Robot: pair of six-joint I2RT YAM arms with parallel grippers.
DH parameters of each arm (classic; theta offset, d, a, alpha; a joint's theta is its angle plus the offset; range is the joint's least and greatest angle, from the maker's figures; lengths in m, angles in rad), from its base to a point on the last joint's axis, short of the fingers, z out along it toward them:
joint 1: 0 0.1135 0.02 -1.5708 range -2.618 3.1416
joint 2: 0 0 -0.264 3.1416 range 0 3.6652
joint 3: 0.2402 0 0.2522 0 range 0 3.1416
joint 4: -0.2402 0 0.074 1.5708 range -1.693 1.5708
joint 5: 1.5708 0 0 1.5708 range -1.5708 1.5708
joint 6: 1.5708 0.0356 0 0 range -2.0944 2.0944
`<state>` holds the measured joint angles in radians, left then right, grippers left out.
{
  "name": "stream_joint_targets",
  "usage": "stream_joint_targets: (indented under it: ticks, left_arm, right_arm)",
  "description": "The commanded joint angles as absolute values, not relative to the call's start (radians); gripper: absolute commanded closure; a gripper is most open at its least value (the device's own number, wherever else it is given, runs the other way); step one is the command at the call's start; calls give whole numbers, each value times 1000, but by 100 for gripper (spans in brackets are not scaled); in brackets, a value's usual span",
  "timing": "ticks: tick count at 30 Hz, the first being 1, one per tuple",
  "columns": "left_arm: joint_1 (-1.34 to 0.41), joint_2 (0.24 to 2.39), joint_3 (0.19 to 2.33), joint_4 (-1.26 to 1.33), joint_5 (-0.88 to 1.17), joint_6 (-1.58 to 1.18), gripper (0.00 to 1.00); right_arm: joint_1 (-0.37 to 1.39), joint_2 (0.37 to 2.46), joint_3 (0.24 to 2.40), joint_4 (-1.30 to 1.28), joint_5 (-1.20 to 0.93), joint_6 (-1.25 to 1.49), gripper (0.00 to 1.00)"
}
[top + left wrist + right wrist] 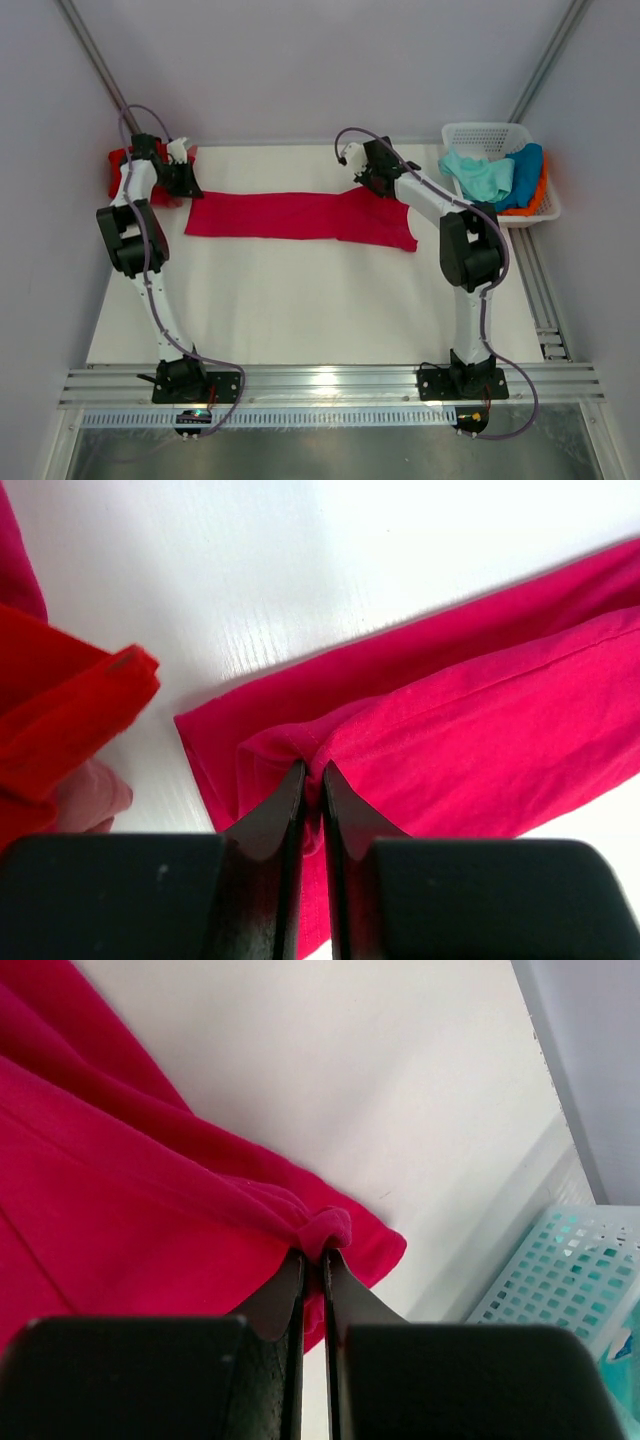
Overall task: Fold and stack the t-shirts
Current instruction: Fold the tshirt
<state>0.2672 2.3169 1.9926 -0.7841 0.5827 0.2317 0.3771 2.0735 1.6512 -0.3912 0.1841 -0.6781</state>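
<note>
Pink shirt (300,215) lies folded into a long band across the far part of the table (300,310). Left gripper (312,770) is nearly closed, pinching a pucker at the band's left end. Right gripper (313,1252) is clamped on bunched cloth at the right end. Red shirt (118,165) sits in the far-left corner, largely hidden by the left arm (130,235). Basket (480,130) at right holds heaped shirts (490,178) in mint, blue and orange, outlines unclear.
</note>
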Motion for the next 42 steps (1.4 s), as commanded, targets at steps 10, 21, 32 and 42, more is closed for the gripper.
stream_joint_targets:
  ticks: [10,21,32,42]
  left_arm:
    - [201,2358,2072,-752,508,296,87]
    - [198,2358,2092,-779,448,278,87]
    - [198,2256,1934,-732,268,247,87]
    - [199,2273,1924,-677,215,244,63]
  right_arm:
    - [368,2180,1792,-403,187,-675,97]
    - [359,2206,1816,-416,183,-681,97]
    - [345,2203,1790,-413,189,-687,97]
    - [344,2204,1787,-391,209,-693,53]
